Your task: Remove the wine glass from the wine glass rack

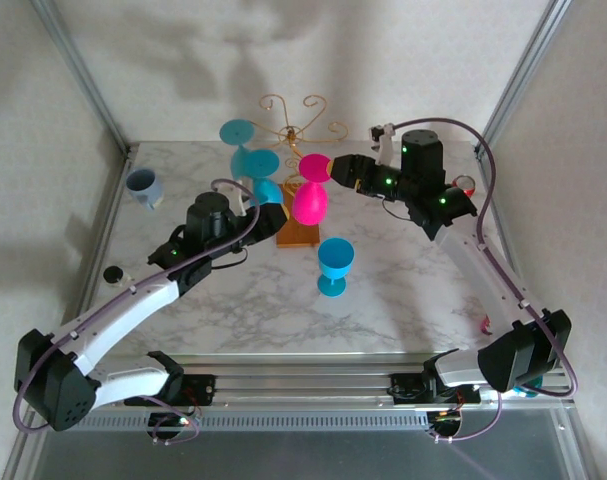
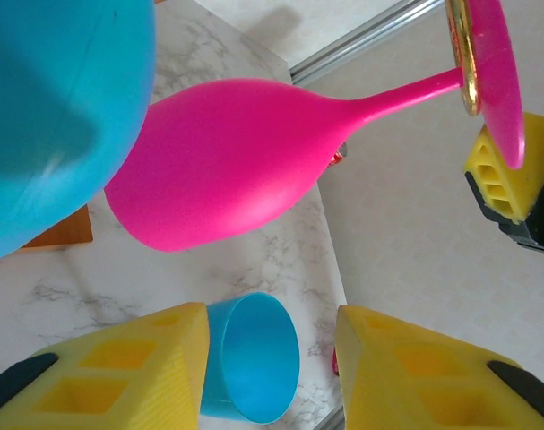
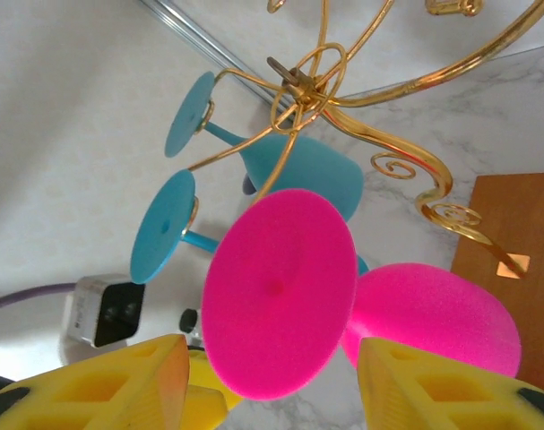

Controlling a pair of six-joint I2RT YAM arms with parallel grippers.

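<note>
The rack (image 1: 294, 112) stood at the rear middle of the bench (image 1: 403, 300), with its wooden base (image 1: 299, 234) flat on the marble top. The pink glass (image 1: 310, 198) hung upside down from a front scroll arm of the rack, bowl lowest and well above the base, foot uppermost. In the left wrist view the gold wire crossed the stem directly under the foot, so the glass was not off the rack. The right claw (image 1: 335, 170) was level with that foot, reaching in from the right. Its fingers were spread, one on each side of the foot's rim. In the right wrist view a narrow gap showed between each finger (image 3: 101, 390) and the rim, and contact could not be confirmed. The left claw (image 1: 273, 217) was just beside the bowl on its left, high over the bench. Its fingers (image 2: 119, 376) were spread apart and pinched nothing, and the bowl lay beyond their tips in the left wrist view. Two blue glasses (image 1: 255, 162) hung upside down from the left arms of the rack, the nearer bowl close to the left claw. A standing blue glass (image 1: 334, 265) was upright on the bench, near the front right corner of the base and apart from it. A mug (image 1: 143, 187) sat at the left rear of the bench, well apart from the rack.
</note>
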